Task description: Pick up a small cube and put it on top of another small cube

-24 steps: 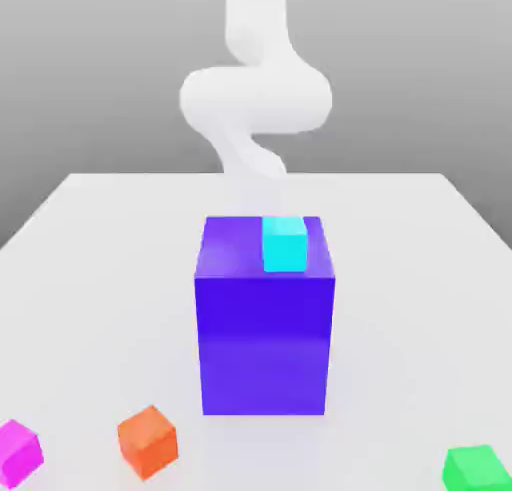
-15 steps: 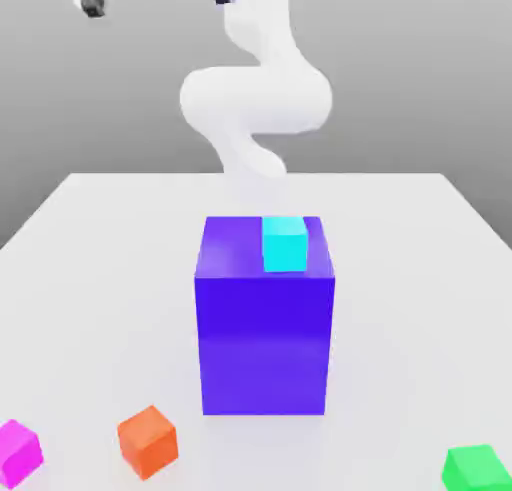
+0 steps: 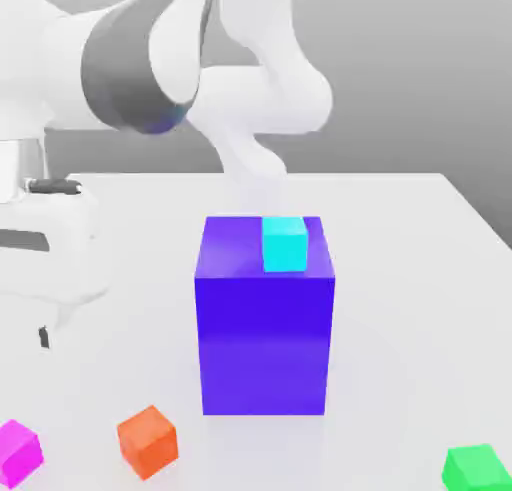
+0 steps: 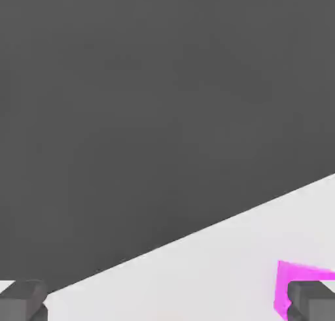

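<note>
The small magenta cube point(image 3: 18, 454) rests on the table at the front left corner of the exterior view. In the hand view the magenta cube point(image 4: 291, 282) is partly covered by one dark fingertip point(image 4: 313, 301). My gripper point(image 4: 167, 303) is open, its fingers far apart with nothing between them. In the exterior view the white hand point(image 3: 40, 249) hangs at the left, above the magenta cube, and one dark fingertip point(image 3: 44, 336) points down, well clear of the cube. A small cyan cube point(image 3: 284, 243) sits on top of the big blue-violet block point(image 3: 265, 314).
An orange cube point(image 3: 147, 441) lies just right of the magenta one in the exterior view. A green cube point(image 3: 475, 469) sits at the front right. The tall blue-violet block stands mid-table. The white table point(image 3: 400, 279) ends close to the magenta cube.
The arm has swung down from above into the exterior view's left, bringing the hand low over the front left area. None of the cubes has moved.
</note>
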Action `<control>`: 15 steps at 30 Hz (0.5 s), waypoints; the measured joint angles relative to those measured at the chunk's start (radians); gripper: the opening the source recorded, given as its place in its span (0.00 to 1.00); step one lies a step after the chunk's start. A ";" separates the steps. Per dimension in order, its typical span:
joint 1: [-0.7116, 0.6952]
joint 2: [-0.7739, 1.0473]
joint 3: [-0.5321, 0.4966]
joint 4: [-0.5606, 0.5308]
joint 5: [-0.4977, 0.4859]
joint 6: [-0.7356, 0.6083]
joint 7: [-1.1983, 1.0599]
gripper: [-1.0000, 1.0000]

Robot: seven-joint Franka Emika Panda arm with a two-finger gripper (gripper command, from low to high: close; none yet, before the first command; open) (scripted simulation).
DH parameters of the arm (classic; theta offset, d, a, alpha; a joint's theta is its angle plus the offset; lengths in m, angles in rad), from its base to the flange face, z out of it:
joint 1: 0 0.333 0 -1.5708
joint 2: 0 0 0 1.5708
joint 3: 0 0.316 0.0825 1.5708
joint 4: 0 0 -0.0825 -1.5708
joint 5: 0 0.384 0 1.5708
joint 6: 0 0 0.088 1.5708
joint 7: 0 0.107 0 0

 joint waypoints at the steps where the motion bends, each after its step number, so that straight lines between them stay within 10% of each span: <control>1: -0.010 0.035 -0.005 0.002 0.005 0.010 -0.004 0.50; 10: -0.117 0.353 0.014 0.039 0.067 0.152 -0.053 0.50; 11: -0.131 0.385 0.031 0.047 0.082 0.175 -0.064 0.00; 15: -0.131 0.385 0.031 0.047 0.082 0.175 -0.064 0.00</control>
